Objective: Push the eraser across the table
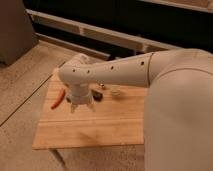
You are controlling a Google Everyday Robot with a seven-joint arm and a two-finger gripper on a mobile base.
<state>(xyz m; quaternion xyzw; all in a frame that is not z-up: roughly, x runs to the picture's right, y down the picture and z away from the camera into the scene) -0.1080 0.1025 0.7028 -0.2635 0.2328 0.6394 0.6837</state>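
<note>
The robot's hand (81,104) (whether wide or narrow cannot be told) hangs over the table (100,127) beside the eraser (97,94); the push across looks largely undone.

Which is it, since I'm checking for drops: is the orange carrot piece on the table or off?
On: the carrot piece lies on the table, inside its left edge, beside the pincer.

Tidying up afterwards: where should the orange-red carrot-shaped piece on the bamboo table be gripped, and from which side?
Probably across the middle of the orange-red carrot-shaped piece, from above: it lies flat on the light bamboo-plank table, long and thin. The pincer hangs close beside it.
</note>
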